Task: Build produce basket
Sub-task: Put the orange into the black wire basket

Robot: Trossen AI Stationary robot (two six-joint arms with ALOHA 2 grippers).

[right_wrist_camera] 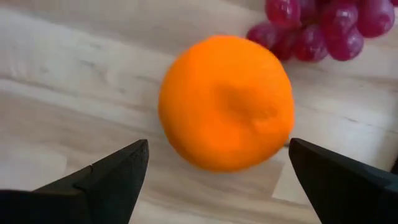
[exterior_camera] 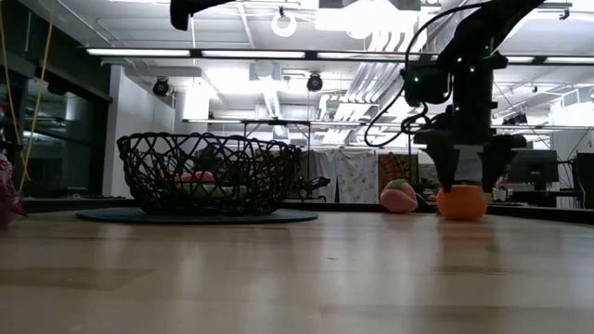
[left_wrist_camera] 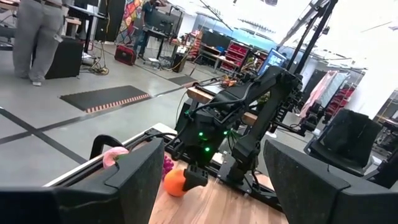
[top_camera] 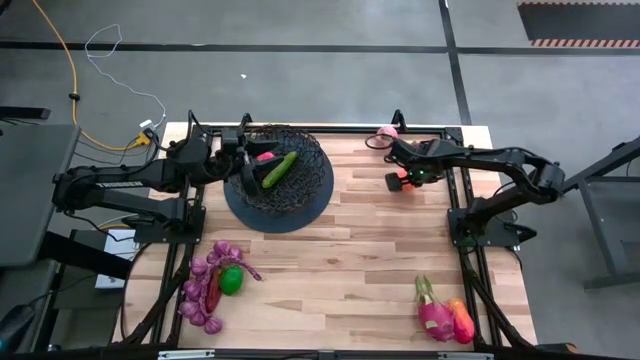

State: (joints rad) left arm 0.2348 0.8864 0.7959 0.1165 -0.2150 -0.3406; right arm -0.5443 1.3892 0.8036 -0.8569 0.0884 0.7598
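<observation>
Right pincer spread wide astride one orange; one basket apart.

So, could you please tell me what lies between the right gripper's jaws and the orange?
Nothing. In the right wrist view the right gripper has its jaws open on either side of the orange, with only bare wooden table in the gaps.
</observation>
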